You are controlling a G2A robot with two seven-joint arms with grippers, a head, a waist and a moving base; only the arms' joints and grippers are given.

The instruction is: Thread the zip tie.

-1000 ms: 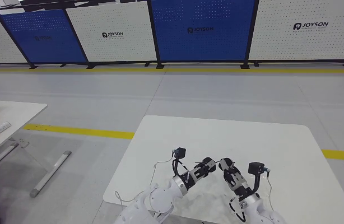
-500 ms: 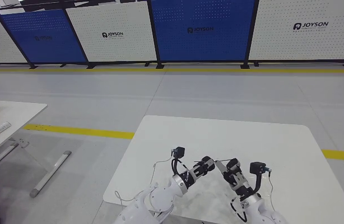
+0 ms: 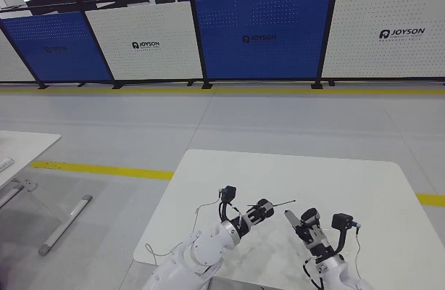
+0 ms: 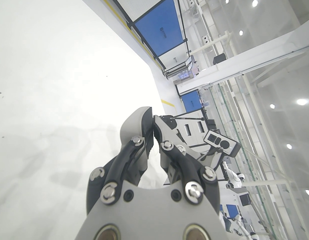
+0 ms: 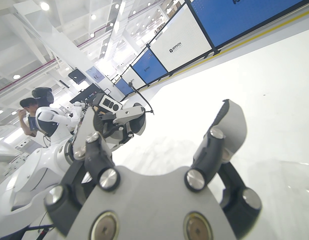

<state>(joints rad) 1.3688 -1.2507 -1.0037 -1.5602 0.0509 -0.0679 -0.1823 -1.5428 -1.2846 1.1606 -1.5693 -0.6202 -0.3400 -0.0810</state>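
A thin black zip tie (image 3: 280, 204) sticks out of my left gripper (image 3: 264, 209), which is shut on one end of it above the white table (image 3: 317, 174). In the left wrist view the closed fingertips (image 4: 153, 122) pinch it and the strap (image 4: 187, 118) runs out sideways. My right gripper (image 3: 293, 217) hangs open just right of the tie's free end, holding nothing. In the right wrist view, between my spread fingers (image 5: 229, 116), I see the left gripper (image 5: 134, 118) with the tie (image 5: 143, 97) curving up from it.
The table's front edge lies close under both arms. A second white table (image 3: 12, 145) stands at the far left across open floor. Blue and white panels (image 3: 259, 36) line the back.
The two grippers were close together around the tie. The right gripper has let go and drawn back to the right, leaving the tie in the left gripper.
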